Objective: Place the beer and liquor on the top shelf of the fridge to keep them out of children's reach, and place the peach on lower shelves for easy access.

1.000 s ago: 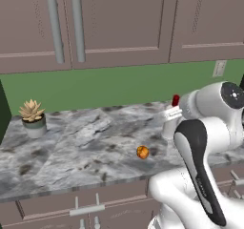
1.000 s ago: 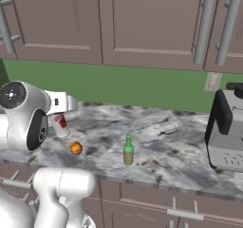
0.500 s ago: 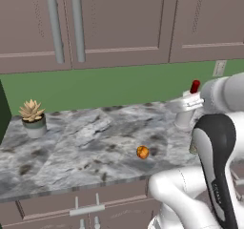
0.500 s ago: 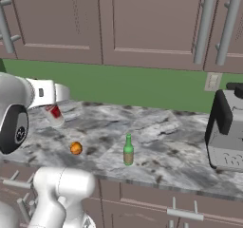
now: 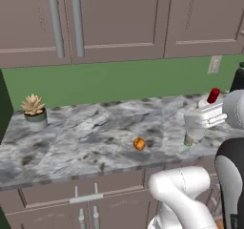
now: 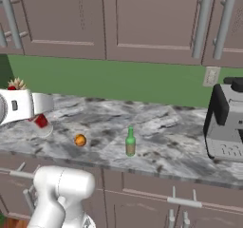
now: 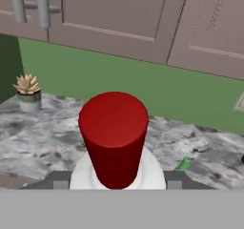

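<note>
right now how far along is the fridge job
Nothing looks shelved yet. In hand: the end effector is shut on the liquor, lifted off the counter. Left: the beer and the peach sit on the counter.

**Your robot's body**

You see a glossy white arm of rounded, tube-like segments (image 5: 178,187), with a dark black band along one link (image 5: 231,185). The boxy white hand housing (image 6: 21,106) carries a small dark rectangular mark on its side.
</note>
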Controlling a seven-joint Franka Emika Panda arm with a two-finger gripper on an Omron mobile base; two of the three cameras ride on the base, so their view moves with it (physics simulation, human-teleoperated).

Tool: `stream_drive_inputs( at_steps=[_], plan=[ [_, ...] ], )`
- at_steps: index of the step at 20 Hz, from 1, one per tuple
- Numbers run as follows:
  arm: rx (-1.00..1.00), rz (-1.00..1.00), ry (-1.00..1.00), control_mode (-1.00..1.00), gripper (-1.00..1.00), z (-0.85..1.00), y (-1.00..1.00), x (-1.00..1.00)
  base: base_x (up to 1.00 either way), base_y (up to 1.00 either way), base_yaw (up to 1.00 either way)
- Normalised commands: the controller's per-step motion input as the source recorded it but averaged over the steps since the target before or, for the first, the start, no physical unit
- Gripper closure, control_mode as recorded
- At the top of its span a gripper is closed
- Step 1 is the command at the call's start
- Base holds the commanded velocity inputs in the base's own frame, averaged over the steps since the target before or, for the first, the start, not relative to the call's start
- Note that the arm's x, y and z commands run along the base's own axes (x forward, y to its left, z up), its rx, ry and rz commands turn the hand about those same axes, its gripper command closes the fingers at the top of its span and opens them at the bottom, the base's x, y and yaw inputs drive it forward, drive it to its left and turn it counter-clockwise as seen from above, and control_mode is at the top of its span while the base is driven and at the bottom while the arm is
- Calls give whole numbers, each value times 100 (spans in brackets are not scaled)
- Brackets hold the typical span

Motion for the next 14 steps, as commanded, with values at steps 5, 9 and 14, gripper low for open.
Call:
stream_drive_inputs(
  at_steps=[5,9,14],
  plan=[
    [0,0,0,100,100,0,0,0,-79,-10,-17],
    [0,0,0,100,100,0,0,0,-31,-35,-37],
    [0,0,0,100,100,0,0,0,0,-52,-55]
  ],
)
